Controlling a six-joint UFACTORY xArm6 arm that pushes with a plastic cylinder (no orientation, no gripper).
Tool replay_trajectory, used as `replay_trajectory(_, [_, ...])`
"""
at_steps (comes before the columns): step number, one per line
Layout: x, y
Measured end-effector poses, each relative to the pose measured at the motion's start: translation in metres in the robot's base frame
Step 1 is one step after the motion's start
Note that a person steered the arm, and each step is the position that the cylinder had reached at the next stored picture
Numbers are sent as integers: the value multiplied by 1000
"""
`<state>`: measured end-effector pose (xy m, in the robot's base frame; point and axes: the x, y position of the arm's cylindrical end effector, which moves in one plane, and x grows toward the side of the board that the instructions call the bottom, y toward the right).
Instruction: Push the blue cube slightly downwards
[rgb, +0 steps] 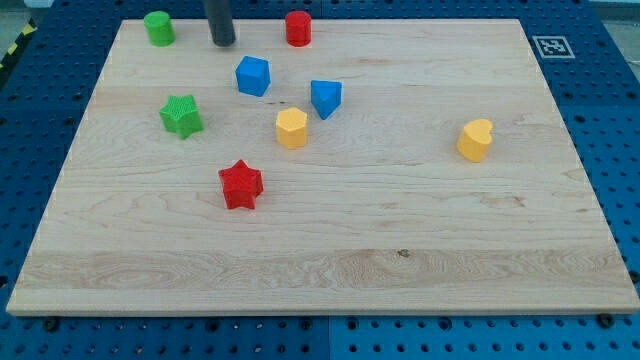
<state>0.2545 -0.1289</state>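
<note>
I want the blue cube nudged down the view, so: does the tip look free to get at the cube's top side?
Probably yes. My tip sits above and slightly left of the blue cube, with bare board between them; the red cylinder stands off to the right.

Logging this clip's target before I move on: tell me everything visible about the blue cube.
The blue cube is a small, solid-coloured block with a matte, plastic-like look, standing flat on the wooden board in its upper left part, turned a little so an edge faces the camera. Nothing touches it. My tip is above and to the view's left of it, with a gap between. The blue triangular block sits to its right, the yellow hexagonal block below and to the right.
</note>
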Motion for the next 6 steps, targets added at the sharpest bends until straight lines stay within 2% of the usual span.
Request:
replay_trajectory(1, [54,18])
replay_trajectory(6, [51,20])
